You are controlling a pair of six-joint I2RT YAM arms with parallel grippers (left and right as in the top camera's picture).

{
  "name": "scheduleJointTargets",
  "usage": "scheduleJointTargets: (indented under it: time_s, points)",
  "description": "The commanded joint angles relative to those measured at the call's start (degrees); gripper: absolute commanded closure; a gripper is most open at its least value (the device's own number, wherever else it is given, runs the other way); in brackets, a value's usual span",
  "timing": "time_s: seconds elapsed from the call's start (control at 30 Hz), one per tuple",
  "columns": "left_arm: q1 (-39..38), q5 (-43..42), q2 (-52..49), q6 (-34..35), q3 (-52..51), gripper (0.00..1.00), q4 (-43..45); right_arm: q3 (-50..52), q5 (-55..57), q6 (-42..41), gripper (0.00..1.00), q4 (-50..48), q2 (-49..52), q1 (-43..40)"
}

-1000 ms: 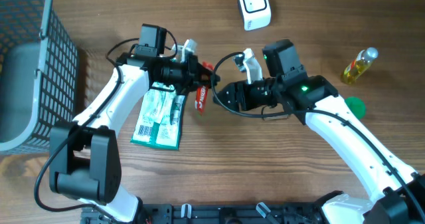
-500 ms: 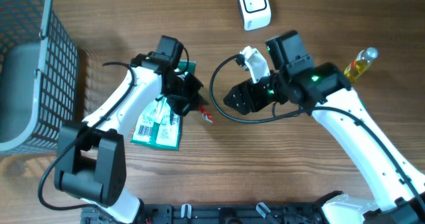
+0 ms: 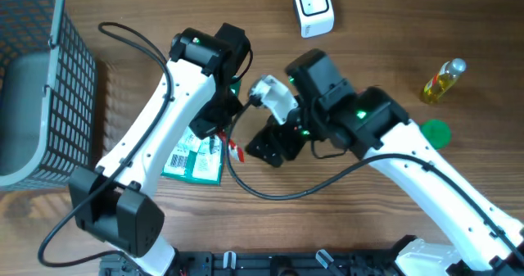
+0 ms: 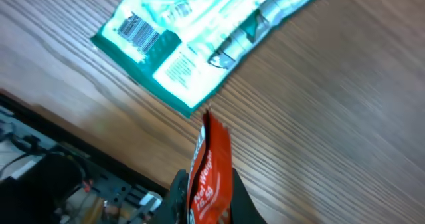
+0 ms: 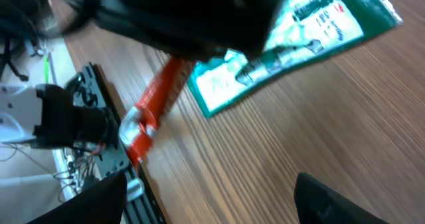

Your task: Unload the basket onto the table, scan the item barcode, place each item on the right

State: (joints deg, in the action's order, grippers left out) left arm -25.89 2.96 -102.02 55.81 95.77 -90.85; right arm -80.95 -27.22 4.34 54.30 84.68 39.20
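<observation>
My left gripper [image 4: 211, 205] is shut on a red packet [image 4: 212, 167], which sticks out from between the dark fingers [image 4: 176, 199] over the wood table. In the overhead view the red packet [image 3: 236, 151] hangs below the left gripper [image 3: 223, 128], just left of my right gripper [image 3: 266, 149]. In the right wrist view the right gripper [image 5: 212, 204] stands open, its fingers [image 5: 329, 197] wide apart with nothing between them. There the red packet [image 5: 154, 104] lies ahead and to the left. A white scanner [image 3: 313, 8] sits at the far edge.
A green and white packet [image 3: 195, 155] with a barcode [image 4: 139, 30] lies flat under the left arm. A grey basket [image 3: 33, 79] fills the left side. A yellow oil bottle [image 3: 443, 81] and a green lid [image 3: 436, 131] sit at the right.
The left arm swung toward the table's front, carrying the red packet over the green one. The right gripper followed to the left and opened wider.
</observation>
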Motion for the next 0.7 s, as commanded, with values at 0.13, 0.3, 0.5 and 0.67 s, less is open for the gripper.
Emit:
scheduleJointTargets:
  time_s: [0.13, 0.3, 0.5, 0.67]
  points:
    - [0.0, 4.4, -3.1, 0.2, 0.9, 0.96, -0.3, -0.7, -8.7, -5.1, 0.20, -4.6, 5.0, 3.2]
    - [0.0, 4.4, -3.1, 0.4, 0.9, 0.96, 0.2, 2.7, -8.4, -11.0, 0.25, -10.1, 6.5, 3.3]
    - [0.0, 4.4, -3.1, 1.8, 0.9, 0.96, 1.1, 4.5, -1.1, -20.3, 0.33, -12.4, 7.3, 3.3]
    - [0.0, 4.4, -3.1, 2.1, 0.9, 0.96, 2.2, 4.5, 1.9, -27.4, 0.41, -15.5, 7.3, 3.3]
